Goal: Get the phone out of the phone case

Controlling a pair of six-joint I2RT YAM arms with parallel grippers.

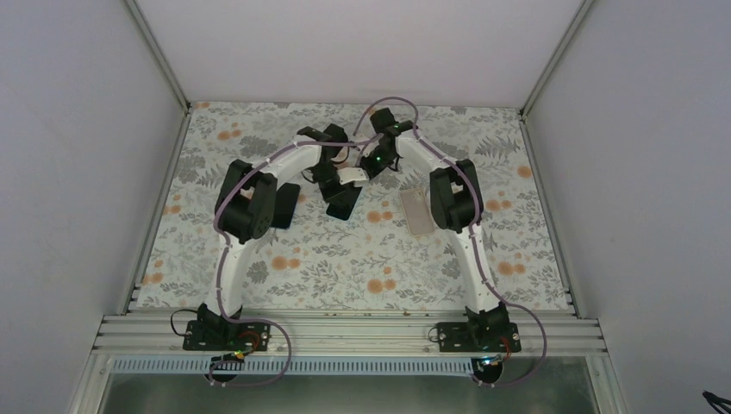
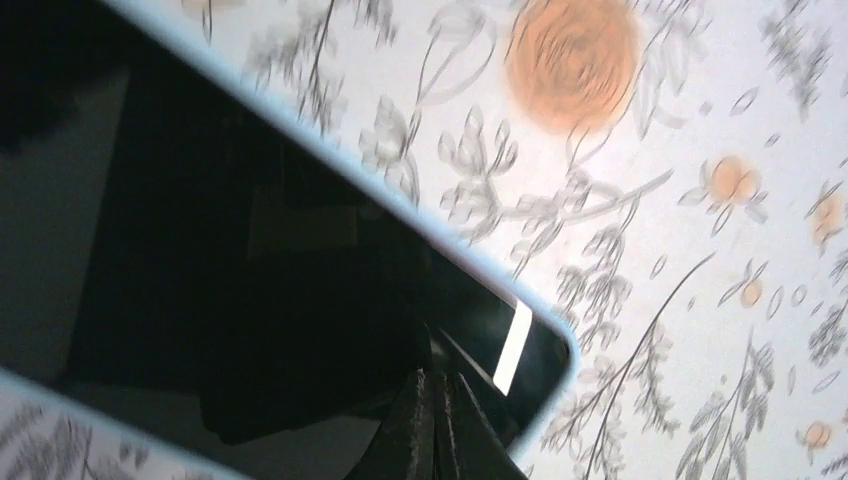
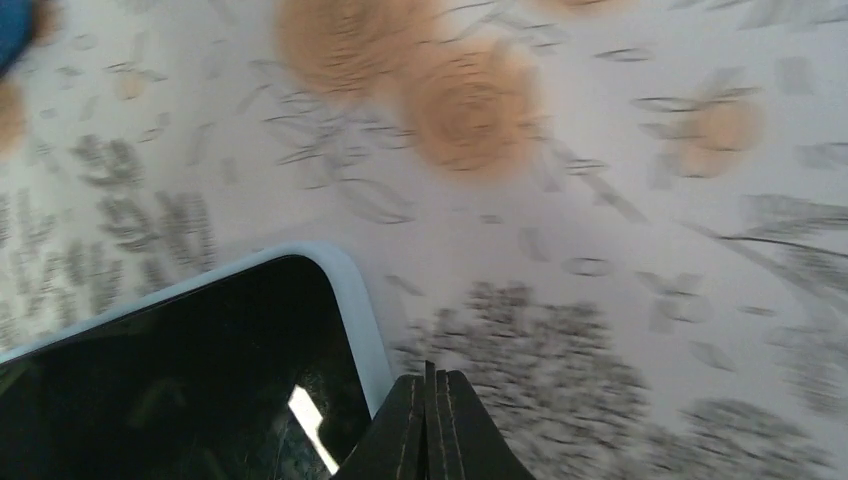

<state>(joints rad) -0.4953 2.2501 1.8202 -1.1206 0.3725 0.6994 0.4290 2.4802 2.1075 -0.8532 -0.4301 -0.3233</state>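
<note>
The phone (image 2: 250, 270) lies screen-up on the flowered tablecloth (image 1: 345, 259) near the middle of the table, its dark glass framed by the pale rim of the phone case (image 2: 400, 205), so it sits inside the case. My left gripper (image 2: 437, 420) hangs over the screen close to one rounded corner, its fingers pressed together with nothing between them; I cannot tell whether the tips touch the glass. My right gripper (image 3: 432, 425) is likewise closed and empty, its tips just beside another rounded corner of the case, at the edge where rim meets cloth. From above, my two arms bend inward and meet over the phone. A pale rectangle (image 1: 419, 212) lies flat on the cloth beside my right arm, and a dark rectangle (image 1: 287, 205) shows partly under my left elbow.
</note>
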